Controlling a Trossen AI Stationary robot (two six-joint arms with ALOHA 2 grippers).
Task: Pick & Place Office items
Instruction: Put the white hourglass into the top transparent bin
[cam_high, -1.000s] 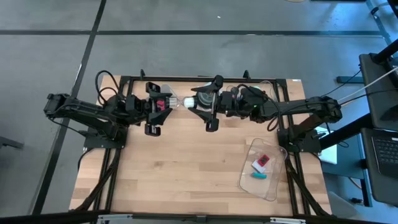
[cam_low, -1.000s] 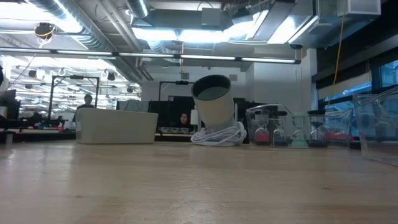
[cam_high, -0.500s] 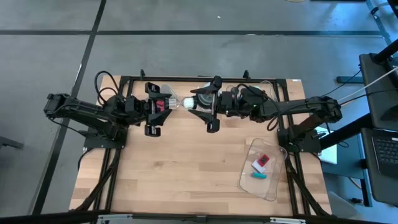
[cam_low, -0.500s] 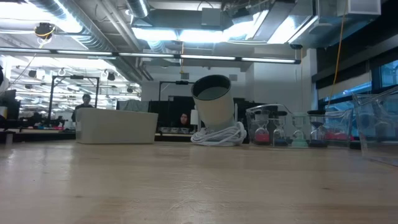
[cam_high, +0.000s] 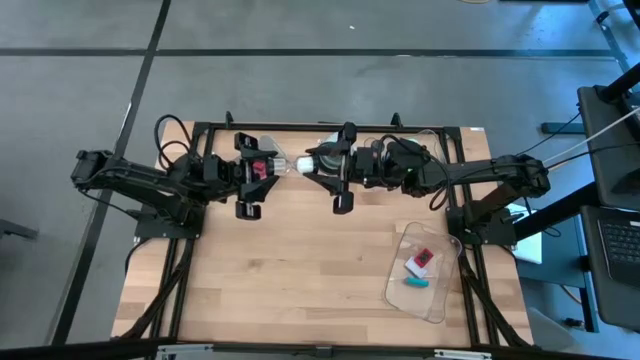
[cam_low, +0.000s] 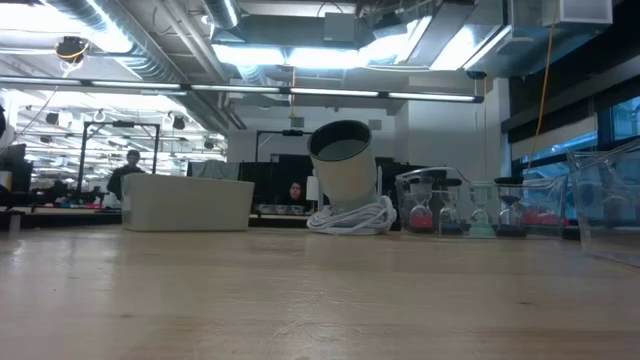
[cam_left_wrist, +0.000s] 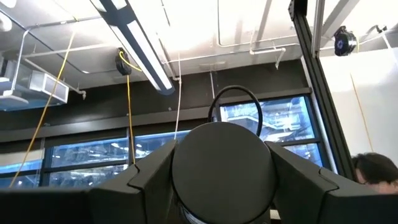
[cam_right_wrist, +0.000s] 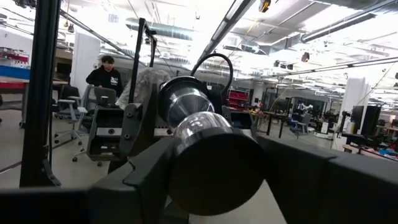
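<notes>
Pale wooden table (cam_high: 300, 270) fills the high view, and both arms meet above its far edge, well apart from the clear plastic tray (cam_high: 398, 300) at the near right. That tray already holds a red block (cam_high: 424, 258), a white piece (cam_high: 414, 268) and a teal piece (cam_high: 416, 282).

Between the two arms hangs a small hourglass (cam_high: 292, 164), lying level in the air. The left gripper (cam_high: 262, 167) clamps one dark end cap (cam_left_wrist: 222, 163), which sits snug between its fingers in the left wrist view. The right gripper (cam_high: 322, 164) takes the opposite cap (cam_right_wrist: 214, 171); in its wrist view the fingers lie against that cap on both sides, so it reads as gripped too.

I judge this step to be a hand-over in mid-air, left arm to right, with both ends held at once. Next, the left fingers would need to let go before either arm pulls, since a tug with both clamped could strain the glass neck. After that, the right arm would carry the hourglass towards the tray on its own side.
</notes>
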